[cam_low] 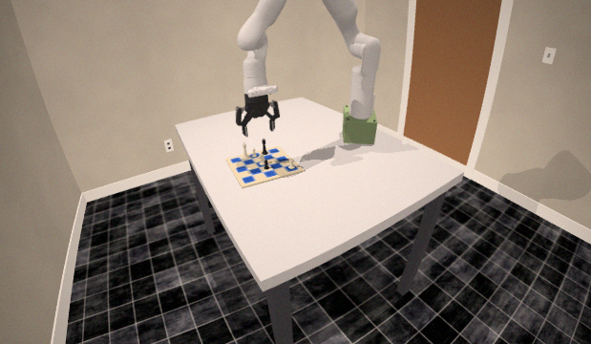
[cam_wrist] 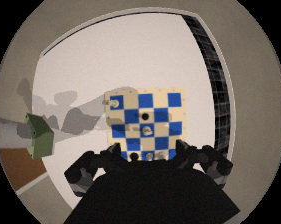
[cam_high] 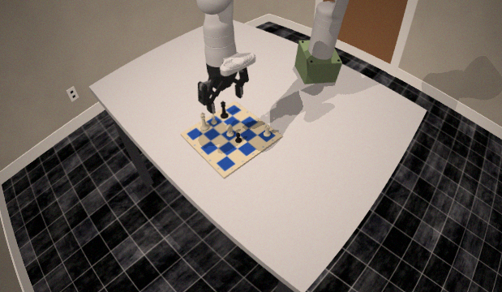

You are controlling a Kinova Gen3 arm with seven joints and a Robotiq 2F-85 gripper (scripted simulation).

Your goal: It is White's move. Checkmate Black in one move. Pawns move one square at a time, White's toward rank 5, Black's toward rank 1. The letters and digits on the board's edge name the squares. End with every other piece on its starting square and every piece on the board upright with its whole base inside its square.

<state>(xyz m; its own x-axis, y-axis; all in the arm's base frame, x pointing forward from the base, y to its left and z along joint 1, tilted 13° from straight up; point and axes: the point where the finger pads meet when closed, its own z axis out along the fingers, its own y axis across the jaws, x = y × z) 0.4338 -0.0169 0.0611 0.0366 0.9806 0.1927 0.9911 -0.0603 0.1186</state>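
Note:
A small blue-and-cream chessboard [cam_high: 225,163] [cam_low: 247,180] [cam_wrist: 173,100] lies on the white table [cam_high: 315,162]. A tall black piece [cam_high: 223,110] [cam_low: 264,146] stands at the far edge. A tall white piece [cam_high: 203,121] [cam_low: 245,150] stands at the far left, with a smaller white piece [cam_high: 213,120] beside it. Another white piece [cam_high: 229,130] and a black pawn [cam_high: 238,138] [cam_low: 265,164] [cam_wrist: 144,116] stand mid-board. A white piece [cam_high: 267,131] [cam_low: 291,166] [cam_wrist: 114,103] stands at the right corner. My gripper [cam_high: 225,99] [cam_low: 257,128] hangs open and empty above the board's far side.
The arm's green base block [cam_high: 315,66] [cam_low: 358,126] [cam_wrist: 39,135] stands at the table's far right. The table's left edge runs close by the board's left side. A brown door [cam_low: 448,72] is in the back wall.

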